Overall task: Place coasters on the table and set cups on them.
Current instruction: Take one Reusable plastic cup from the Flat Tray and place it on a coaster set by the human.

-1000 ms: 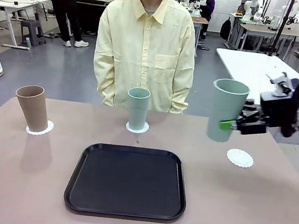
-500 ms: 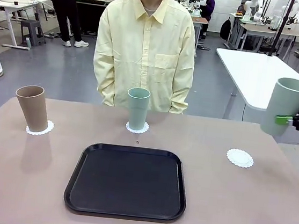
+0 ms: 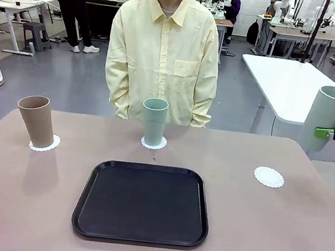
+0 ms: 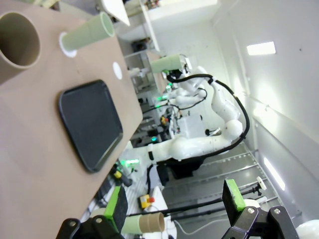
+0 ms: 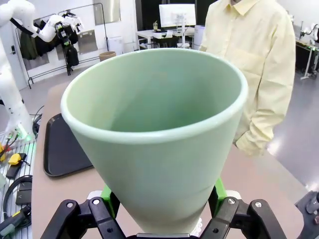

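Note:
A brown cup [image 3: 35, 121] stands on a lacy white coaster [image 3: 45, 144] at the table's [image 3: 19, 205] far left. A pale green cup [image 3: 154, 121] sits on a second coaster [image 3: 153, 143] at the far middle, in front of the person. A third coaster [image 3: 269, 177] lies bare at the right. My right gripper [image 3: 324, 132] is shut on another pale green cup [image 3: 330, 120], held upright in the air past the table's right edge. Seen close in the right wrist view, this cup [image 5: 159, 134] sits between the green pads [image 5: 106, 193]. My left gripper [image 4: 174, 201] is open and holds nothing.
A black tray [image 3: 142, 202] lies bare in the table's near middle. The person [image 3: 163, 52] stands at the far side with hands low in front. A white-topped table [image 3: 288, 78] stands behind the held cup.
My right gripper has carried the pale green cup to the right and slightly up, from above the table near the bare coaster to beyond the right edge. Nothing else has moved.

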Tool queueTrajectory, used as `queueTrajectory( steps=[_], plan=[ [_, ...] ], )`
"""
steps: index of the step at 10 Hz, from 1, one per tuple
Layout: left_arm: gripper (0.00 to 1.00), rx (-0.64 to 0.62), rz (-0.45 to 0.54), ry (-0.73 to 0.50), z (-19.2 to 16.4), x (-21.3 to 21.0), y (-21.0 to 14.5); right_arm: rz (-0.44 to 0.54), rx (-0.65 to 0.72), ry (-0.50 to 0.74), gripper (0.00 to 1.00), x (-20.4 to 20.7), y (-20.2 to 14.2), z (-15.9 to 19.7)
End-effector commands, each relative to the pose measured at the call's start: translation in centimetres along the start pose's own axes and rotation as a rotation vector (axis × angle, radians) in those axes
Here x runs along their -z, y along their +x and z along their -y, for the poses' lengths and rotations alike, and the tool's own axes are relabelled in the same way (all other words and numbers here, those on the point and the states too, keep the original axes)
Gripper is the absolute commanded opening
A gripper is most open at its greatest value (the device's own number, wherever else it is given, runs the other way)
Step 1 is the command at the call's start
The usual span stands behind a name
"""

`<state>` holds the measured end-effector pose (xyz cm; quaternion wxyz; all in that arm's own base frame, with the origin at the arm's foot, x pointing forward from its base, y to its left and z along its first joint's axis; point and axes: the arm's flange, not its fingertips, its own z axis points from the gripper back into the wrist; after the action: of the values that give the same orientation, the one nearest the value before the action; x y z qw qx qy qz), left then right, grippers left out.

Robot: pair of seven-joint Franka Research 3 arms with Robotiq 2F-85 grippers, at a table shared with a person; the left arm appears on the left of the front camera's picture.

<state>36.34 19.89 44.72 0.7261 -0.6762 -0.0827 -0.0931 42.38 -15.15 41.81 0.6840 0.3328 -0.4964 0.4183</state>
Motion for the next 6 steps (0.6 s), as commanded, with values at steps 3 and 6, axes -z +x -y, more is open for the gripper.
queueTrajectory(
  steps=[3, 6],
  plan=[
    [1.0, 0.006, 0.004, -0.003, 0.2, 0.0, -0.1, -0.007, 0.0, 0.004, 0.83, 0.0, -0.1, 0.0],
    [1.0, 0.006, 0.004, -0.003, 0.2, 0.0, -0.1, 0.02, -0.031, 0.096, 0.83, 4.4, -2.4, 3.6]
  ],
)
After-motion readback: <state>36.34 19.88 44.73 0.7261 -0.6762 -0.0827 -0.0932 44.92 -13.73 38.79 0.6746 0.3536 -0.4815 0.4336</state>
